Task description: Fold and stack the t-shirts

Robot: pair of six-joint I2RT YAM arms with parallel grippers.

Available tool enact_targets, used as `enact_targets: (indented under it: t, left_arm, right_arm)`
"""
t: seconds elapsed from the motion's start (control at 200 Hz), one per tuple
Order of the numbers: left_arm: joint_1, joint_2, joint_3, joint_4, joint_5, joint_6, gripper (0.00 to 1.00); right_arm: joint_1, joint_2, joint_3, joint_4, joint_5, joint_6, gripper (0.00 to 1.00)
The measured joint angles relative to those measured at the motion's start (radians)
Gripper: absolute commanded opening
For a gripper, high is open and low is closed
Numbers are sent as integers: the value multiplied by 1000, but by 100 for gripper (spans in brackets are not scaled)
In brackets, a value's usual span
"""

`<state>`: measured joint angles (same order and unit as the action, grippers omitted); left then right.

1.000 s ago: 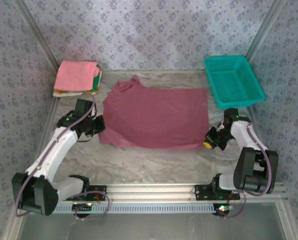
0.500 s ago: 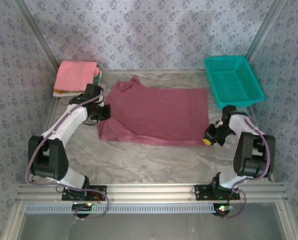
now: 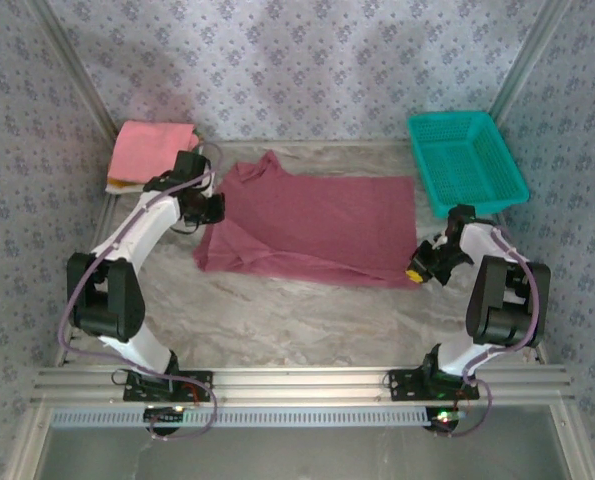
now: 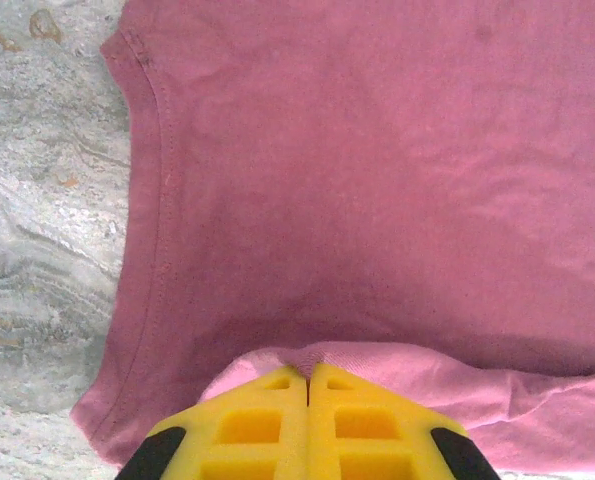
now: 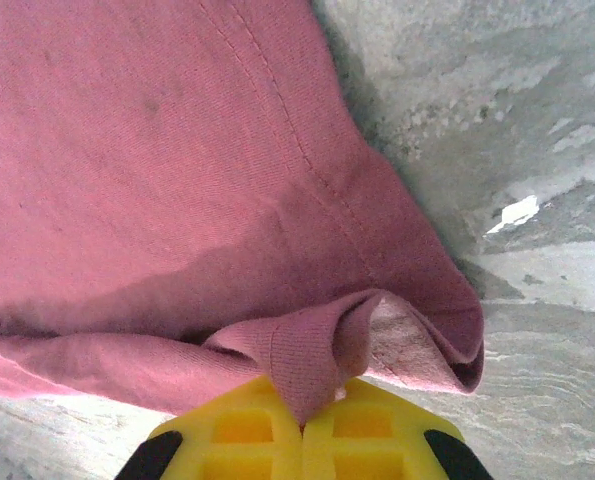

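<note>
Top external: maroon tee (image 3: pixel 317 225) spread out; L pincer (image 4: pixel 308 375) clamped on its left edge, R pincer (image 5: pixel 303 425) on right corner.

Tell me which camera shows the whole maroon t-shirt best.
Top external: the maroon t-shirt lies spread, nearly its full outline visible. The left wrist view shows a hemmed edge and cloth pinched by the left gripper; the right wrist view shows a corner bunched in the right gripper.

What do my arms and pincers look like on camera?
Left arm and right arm: white links, black joints, a lilac cable alongside each. Left pincer and right pincer: yellow fingers with square recesses, black at the outer corners.
</note>
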<state>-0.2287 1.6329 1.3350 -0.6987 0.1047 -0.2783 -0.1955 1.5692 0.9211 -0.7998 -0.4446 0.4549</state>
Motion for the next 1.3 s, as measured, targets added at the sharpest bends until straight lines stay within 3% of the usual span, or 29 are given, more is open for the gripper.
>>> enact_targets:
  t: [0.115,1.299]
  left_arm:
    - [0,28,23,-9,-1,15,0]
    - [0,207,211,-39,-50,69,0]
  right_arm:
    - [-3,11,0,9,-11,0,6]
    - [-8,120,96,41,-45,0,9]
